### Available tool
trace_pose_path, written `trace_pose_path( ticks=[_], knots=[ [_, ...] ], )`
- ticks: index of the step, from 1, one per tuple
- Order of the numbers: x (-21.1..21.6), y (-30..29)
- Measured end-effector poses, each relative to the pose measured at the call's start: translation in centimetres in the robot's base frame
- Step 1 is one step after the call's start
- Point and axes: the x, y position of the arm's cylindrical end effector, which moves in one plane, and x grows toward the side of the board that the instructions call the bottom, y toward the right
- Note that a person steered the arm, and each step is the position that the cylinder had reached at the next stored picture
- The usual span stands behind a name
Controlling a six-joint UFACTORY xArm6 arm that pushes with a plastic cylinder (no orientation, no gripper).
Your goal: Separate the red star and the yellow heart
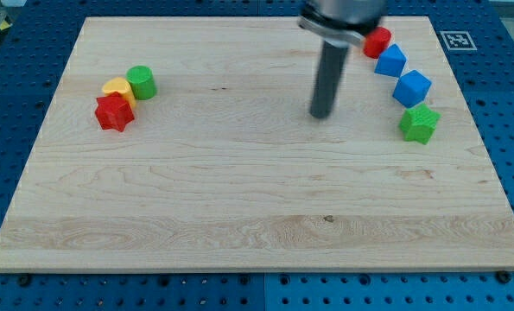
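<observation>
The arm enters from the view's top, right of centre; only its lower housing shows, cropped by the frame edge. From it a straight dark rod descends, near upright. My tip [322, 115] sits at the rod's lower end, in the upper middle of the view, right of centre. No bend or tilt of note is observed.

Two red blocks [114, 112] [377, 41], two green [141, 82] [419, 123], two blue [391, 61] [411, 88], one yellow [116, 87]
</observation>
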Motion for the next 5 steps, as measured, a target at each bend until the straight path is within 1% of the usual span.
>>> trace_pose_path(
  ticks=[1, 3, 4, 5],
  knots=[
    [-5.1, -7.4],
    [-7.9, -25.0],
    [-8.0, -29.4],
    [-4.7, -30.4]
  ],
)
